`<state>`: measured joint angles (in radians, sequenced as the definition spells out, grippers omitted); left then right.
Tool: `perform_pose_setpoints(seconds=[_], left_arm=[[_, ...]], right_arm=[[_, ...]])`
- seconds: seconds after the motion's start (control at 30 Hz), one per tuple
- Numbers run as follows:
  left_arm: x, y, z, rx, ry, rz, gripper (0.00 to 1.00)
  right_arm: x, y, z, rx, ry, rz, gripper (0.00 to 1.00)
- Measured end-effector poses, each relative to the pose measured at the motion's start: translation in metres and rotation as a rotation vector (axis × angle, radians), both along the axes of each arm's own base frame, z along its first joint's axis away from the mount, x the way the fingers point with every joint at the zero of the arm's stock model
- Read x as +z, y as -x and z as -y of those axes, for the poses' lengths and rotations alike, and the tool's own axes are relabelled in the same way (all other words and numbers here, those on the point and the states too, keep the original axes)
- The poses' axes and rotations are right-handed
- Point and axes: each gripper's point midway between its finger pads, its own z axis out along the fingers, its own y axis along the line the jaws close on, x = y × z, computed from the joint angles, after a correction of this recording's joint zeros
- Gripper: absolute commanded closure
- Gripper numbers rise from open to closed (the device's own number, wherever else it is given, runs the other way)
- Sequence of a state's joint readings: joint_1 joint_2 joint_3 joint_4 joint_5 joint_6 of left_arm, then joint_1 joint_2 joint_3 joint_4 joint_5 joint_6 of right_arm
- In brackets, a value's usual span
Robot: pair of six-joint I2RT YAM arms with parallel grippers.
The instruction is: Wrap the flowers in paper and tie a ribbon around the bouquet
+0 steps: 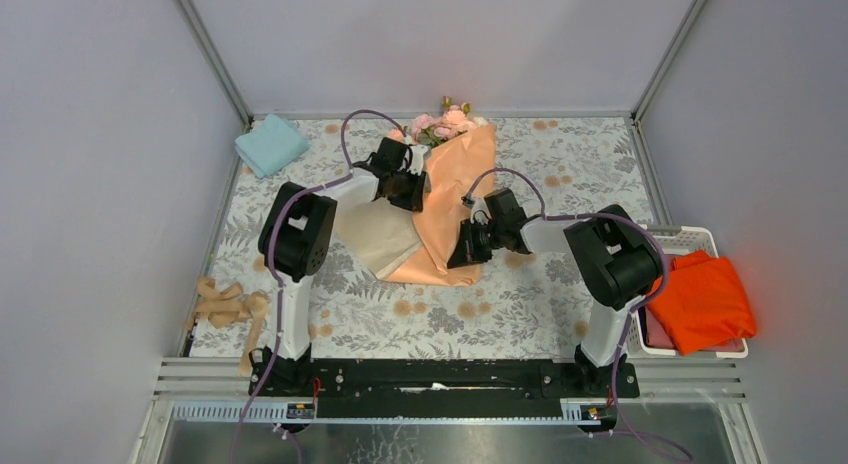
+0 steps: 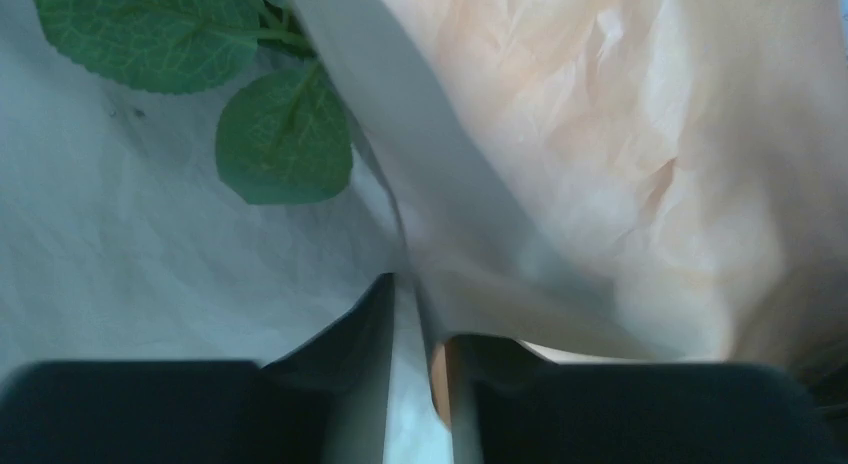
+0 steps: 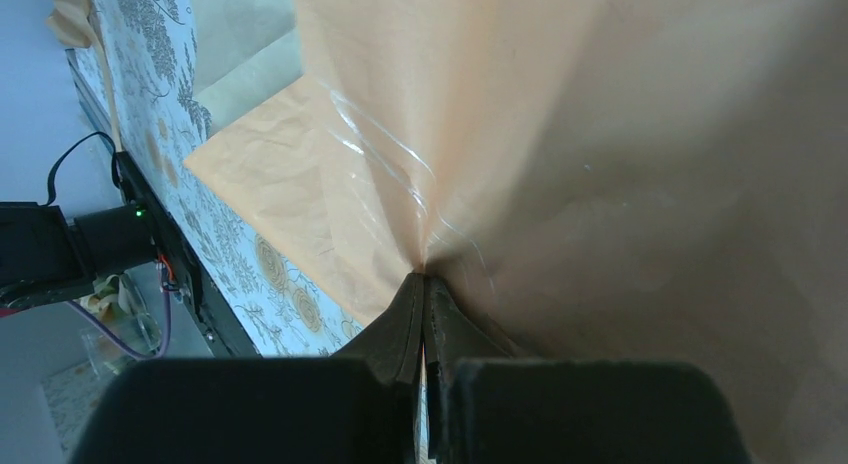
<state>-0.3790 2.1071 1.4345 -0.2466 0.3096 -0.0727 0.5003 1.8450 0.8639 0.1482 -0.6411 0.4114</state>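
The flowers (image 1: 443, 124) lay at the far middle of the surface (image 1: 560, 154), heads toward the back wall, with the paper (image 1: 455, 184) folded over their stems in a rough cone. A paler flap spread out to the left of it.

The right claw (image 3: 424, 284) was clenched on the paper near the cone's lower end, and creases fanned out from the pinch. The left claw (image 2: 415, 314) was up near the blooms, beside green leaves (image 2: 285, 144). A fold of the sheet ran between its fingers, which stood a little apart; it could not be told whether they truly gripped.

The ribbon (image 1: 228, 306) lay in a loose heap at the left edge, well apart from the rest.

The paper looked thin, light and crinkly, so it would likely keep a crease but tear under a hard tug. It seemed best taken by a folded edge. The stems looked thin and springy, so the narrow waist seemed the sound place to squeeze. The ribbon looked limp and was probably best lifted by one end.
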Motion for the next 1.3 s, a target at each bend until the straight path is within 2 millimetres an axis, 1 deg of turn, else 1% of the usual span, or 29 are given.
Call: perform_pose_setpoints(seconds=[0.07, 0.1, 0.13, 0.17, 0.2, 0.23, 0.33, 0.37, 0.43, 0.47, 0.5, 0.53, 0.57, 0.6, 0.67, 0.7, 0.73, 0.8, 0.87, 0.9, 1.0, 1.07, 1.13, 1.3], left_arm=[[0.003, 0.002, -0.002, -0.014, -0.017, -0.013, 0.36], [0.005, 0.004, -0.003, -0.03, -0.026, -0.013, 0.3], [0.008, 0.008, -0.005, -0.044, -0.035, -0.017, 0.27], [0.013, 0.012, -0.007, -0.063, -0.041, -0.018, 0.26], [0.019, 0.017, -0.007, -0.083, -0.042, -0.015, 0.29], [0.031, 0.022, -0.009, -0.105, -0.041, -0.004, 0.37], [0.077, 0.04, -0.007, -0.189, -0.01, 0.079, 0.67], [0.095, 0.049, -0.006, -0.236, 0.0, 0.123, 0.75], [0.118, 0.072, 0.002, -0.327, 0.012, 0.18, 0.85], [0.123, 0.087, 0.009, -0.389, 0.01, 0.205, 0.88], [0.121, 0.109, 0.02, -0.474, 0.006, 0.218, 0.89], [0.115, 0.126, 0.029, -0.534, 0.005, 0.209, 0.9], [0.101, 0.148, 0.039, -0.609, -0.004, 0.188, 0.9], [0.086, 0.166, 0.044, -0.662, -0.015, 0.158, 0.91], [0.055, 0.191, 0.045, -0.726, -0.043, 0.085, 0.92], [0.041, 0.196, 0.042, -0.737, -0.062, 0.051, 0.92], [0.029, 0.198, 0.038, -0.738, -0.083, 0.026, 0.92], [0.008, 0.196, 0.03, -0.734, -0.134, -0.001, 0.92], [-0.004, 0.191, 0.026, -0.736, -0.174, 0.004, 0.95], [-0.005, 0.188, 0.026, -0.743, -0.189, 0.026, 0.96], [-0.006, 0.189, 0.025, -0.782, -0.22, 0.076, 1.0], [-0.007, 0.189, 0.022, -0.811, -0.236, 0.118, 1.0], [-0.007, 0.193, 0.019, -0.84, -0.251, 0.144, 1.0], [-0.008, 0.204, 0.003, -0.892, -0.289, 0.17, 1.0]], right_arm=[[-0.001, 0.0, -0.001, -0.001, -0.003, -0.007, 1.0], [-0.001, 0.0, -0.001, -0.005, -0.004, -0.012, 1.0], [-0.001, 0.0, -0.001, -0.005, -0.004, -0.012, 1.0], [-0.001, 0.0, -0.001, -0.008, -0.003, -0.014, 1.0], [-0.001, 0.0, -0.001, -0.01, -0.003, -0.016, 1.0], [-0.001, 0.0, -0.001, -0.013, -0.002, -0.019, 1.0], [-0.001, 0.0, -0.001, -0.021, -0.002, -0.028, 1.0], [-0.002, 0.0, -0.001, -0.025, -0.002, -0.033, 1.0], [-0.002, 0.0, -0.001, -0.03, -0.003, -0.041, 1.0], [-0.003, 0.0, -0.001, -0.033, -0.003, -0.047, 1.0], [-0.003, 0.0, -0.002, -0.036, -0.006, -0.053, 1.0], [-0.003, 0.0, -0.002, -0.038, -0.008, -0.058, 1.0], [-0.004, 0.0, -0.003, -0.041, -0.011, -0.063, 1.0], [-0.004, 0.0, -0.003, -0.044, -0.013, -0.068, 1.0], [-0.004, 0.0, -0.004, -0.051, -0.019, -0.079, 1.0], [-0.004, 0.0, -0.004, -0.054, -0.022, -0.084, 1.0], [-0.004, 0.0, -0.005, -0.057, -0.024, -0.088, 1.0], [-0.004, 0.0, -0.005, -0.061, -0.028, -0.093, 1.0], [-0.004, 0.0, -0.005, -0.064, -0.03, -0.094, 1.0], [-0.004, 0.0, -0.005, -0.065, -0.03, -0.096, 1.0], [-0.004, 0.0, -0.005, -0.066, -0.032, -0.095, 1.0], [-0.004, 0.0, -0.005, -0.066, -0.031, -0.095, 1.0], [-0.004, 0.0, -0.005, -0.066, -0.031, -0.094, 1.0], [-0.004, 0.0, -0.005, -0.066, -0.03, -0.094, 1.0]])
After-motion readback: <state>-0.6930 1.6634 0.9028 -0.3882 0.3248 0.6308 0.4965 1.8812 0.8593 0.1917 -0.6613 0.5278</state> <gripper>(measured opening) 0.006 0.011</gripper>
